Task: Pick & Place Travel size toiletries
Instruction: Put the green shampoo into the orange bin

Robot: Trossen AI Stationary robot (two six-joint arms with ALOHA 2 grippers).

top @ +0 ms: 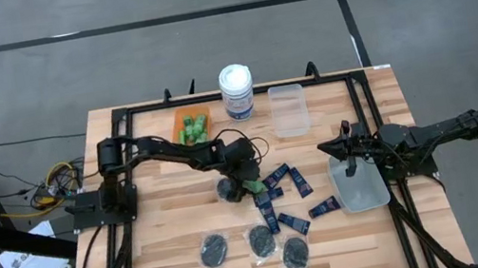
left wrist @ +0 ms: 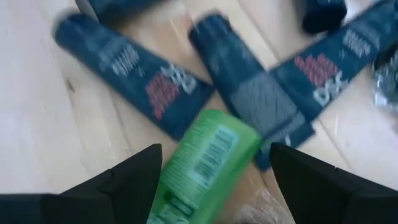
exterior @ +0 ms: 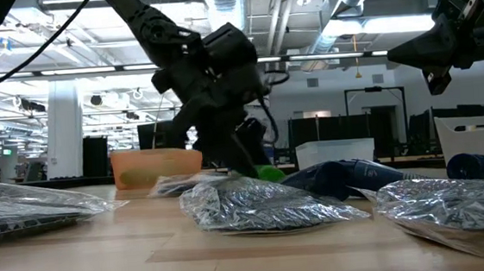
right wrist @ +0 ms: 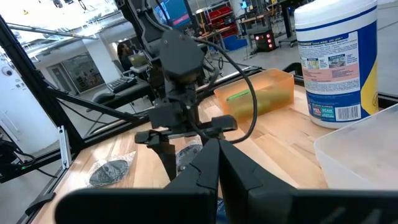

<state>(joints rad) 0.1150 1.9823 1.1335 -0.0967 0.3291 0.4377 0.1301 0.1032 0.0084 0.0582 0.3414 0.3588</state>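
One green bottle [left wrist: 202, 163] lies between the spread fingers of the left hand [top: 249, 186] at frame centre in the high view, not clamped, just beside the navy tubes [top: 289, 193] scattered to its right. Three black discs in clear packets [top: 258, 243] lie along the lower centre of the tabletop [top: 168, 232]. The orange bin [top: 189, 123] at upper centre holds more green bottles. Both clear bins [top: 288, 109] look bare, though the right hand [top: 348, 144], fingers together, covers part of the nearer one at right.

Pale wood table [top: 171, 251] is showing smooth, matt grain; disc packets [exterior: 265, 205] are glinting, crinkled clear plastic; orange bin [exterior: 156, 167] is looking translucent plastic.
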